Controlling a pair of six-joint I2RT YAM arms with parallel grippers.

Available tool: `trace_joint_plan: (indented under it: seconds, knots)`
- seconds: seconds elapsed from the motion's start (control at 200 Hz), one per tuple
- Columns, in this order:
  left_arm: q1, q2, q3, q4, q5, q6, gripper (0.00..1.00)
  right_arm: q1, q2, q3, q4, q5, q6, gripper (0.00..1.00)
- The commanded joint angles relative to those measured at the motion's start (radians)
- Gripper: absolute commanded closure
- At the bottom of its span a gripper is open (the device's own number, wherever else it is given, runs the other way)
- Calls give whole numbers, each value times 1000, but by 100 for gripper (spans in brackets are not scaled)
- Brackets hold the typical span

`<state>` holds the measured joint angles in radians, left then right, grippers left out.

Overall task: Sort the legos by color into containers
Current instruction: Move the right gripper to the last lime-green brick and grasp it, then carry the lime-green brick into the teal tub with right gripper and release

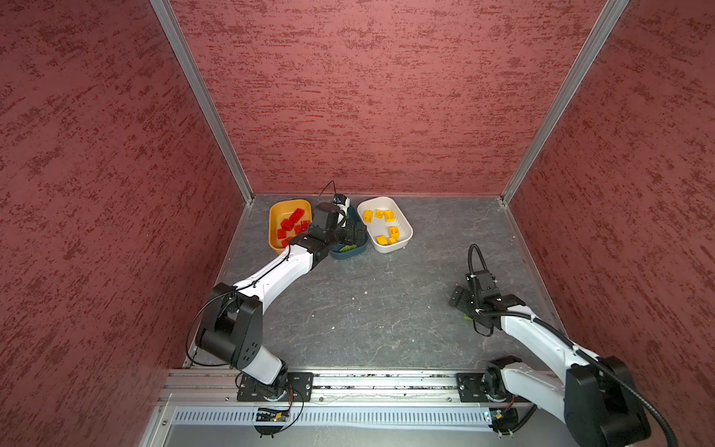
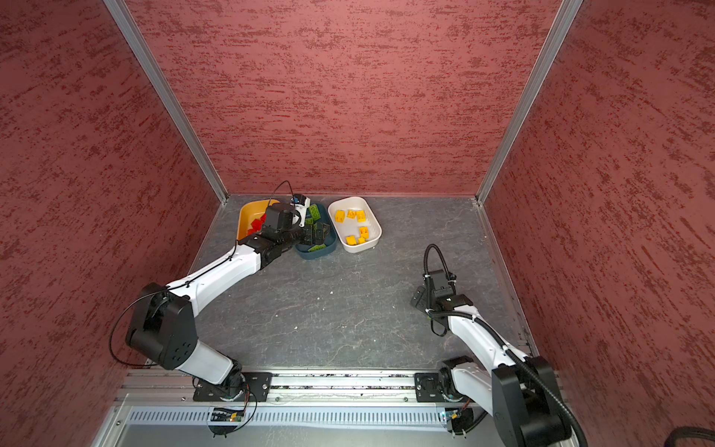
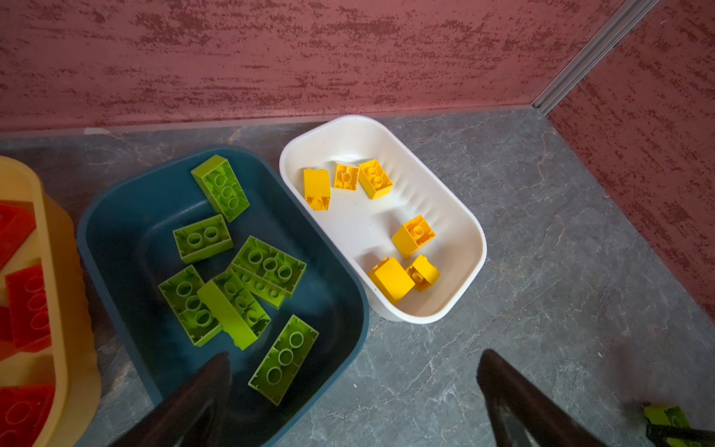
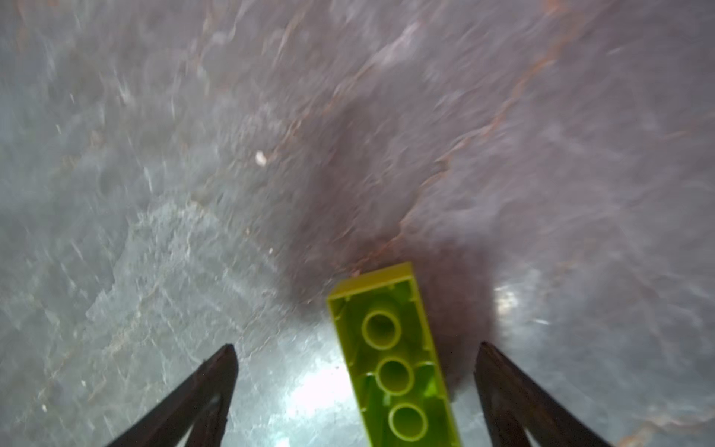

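Grey stone-veined desk (image 1: 387, 302) is filling the booth floor, with mottled red walls (image 1: 367, 96) closing in on three sides. Along the far edge I am seeing three tubs sitting in a row. The mustard tub (image 1: 275, 222) is holding the red bricks (image 1: 296, 216). The teal tub (image 3: 116, 216) is holding the lime green bricks (image 3: 267, 265), mostly oblong and lying underside up. The white tub (image 3: 456, 216) is holding six small yellow bricks (image 3: 413, 234). The teal and white rims are sitting just beside each other.

One loose green brick (image 4: 390, 360) is lying underside up near the desk's right edge, well apart from the tubs. The right gripper (image 4: 356, 347) is hanging low over it, jaws spread, a gap showing on each side, so nothing is being grasped. The left gripper (image 3: 356, 355) is hovering over the teal tub's near corner, released and empty.

Between the tubs and the near edge, the desk is lying bare and wide.
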<state>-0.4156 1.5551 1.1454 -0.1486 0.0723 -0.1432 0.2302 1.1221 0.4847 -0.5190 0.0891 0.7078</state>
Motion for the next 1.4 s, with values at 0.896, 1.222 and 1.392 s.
trace_joint_plan:
  seconds: [0.896, 1.222, 1.392]
  knots:
    - [-13, -19, -35, 81, 151, 49, 1, 93, 103, 170, 208, -148, -189, 72]
    - [18, -55, -74, 93, 104, 24, 1, 213, 358, 435, 410, -239, -313, 73]
    - [66, -81, -100, 86, -21, -65, 1, 288, 548, 621, 507, -295, -383, 73]
